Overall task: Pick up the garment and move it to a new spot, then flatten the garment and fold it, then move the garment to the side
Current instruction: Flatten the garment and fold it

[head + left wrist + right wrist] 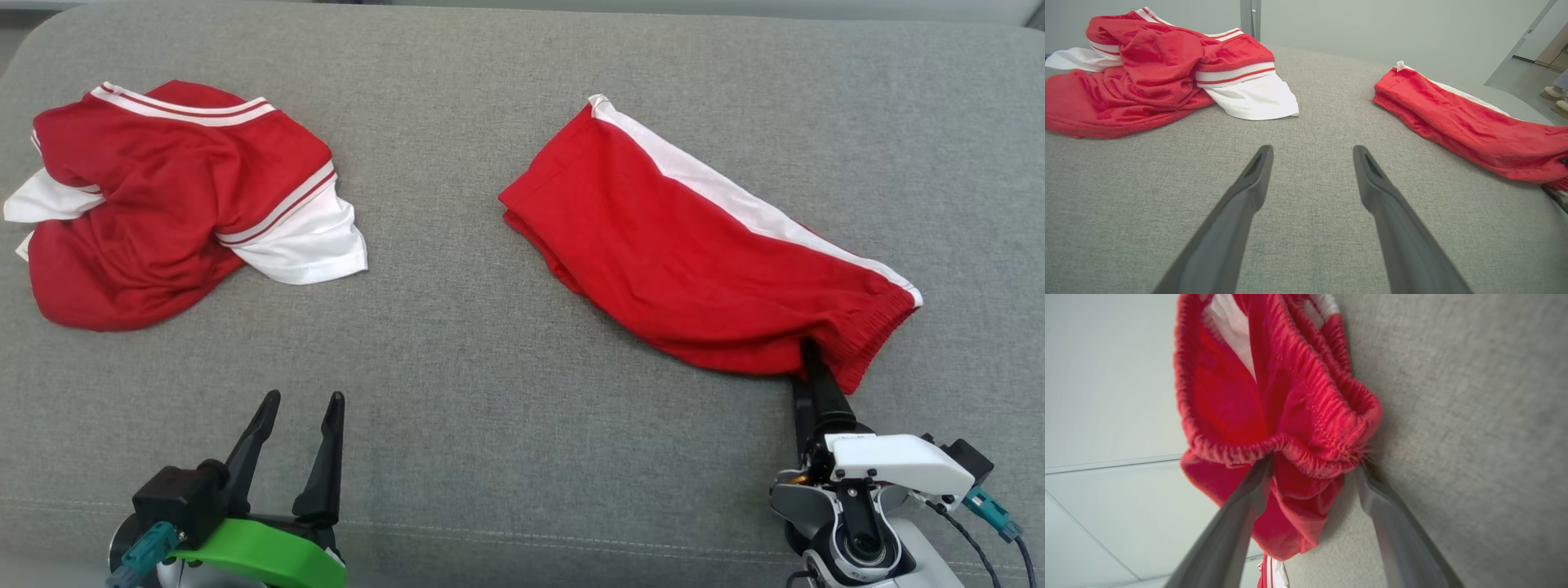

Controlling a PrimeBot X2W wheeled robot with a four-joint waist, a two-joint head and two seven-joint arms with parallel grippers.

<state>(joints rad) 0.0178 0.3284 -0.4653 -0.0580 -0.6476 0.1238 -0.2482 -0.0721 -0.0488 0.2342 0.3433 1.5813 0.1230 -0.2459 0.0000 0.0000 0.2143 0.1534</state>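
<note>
The garment, red shorts [694, 261] with a white side stripe, lies folded flat on the right of the grey cushion [490, 367], elastic waistband toward me. My right gripper [808, 351] stands at that waistband, jaws open and turned on their side. In the right wrist view one finger is over the bunched waistband [1290, 396] and the other is against the cushion beneath it, with the right gripper [1314, 465] not pinching the cloth. My left gripper [302, 398] rests open near the front left, over bare cushion, with nothing between its fingers [1249, 192]. The left wrist view shows the shorts [1461, 118] to its right.
A crumpled red and white jersey [163, 204] lies at the back left, also seen as the jersey [1159, 61] ahead of my left gripper. A seam runs along the cushion's front edge [522, 531]. A person's shoes [1555, 98] stand on the floor far right.
</note>
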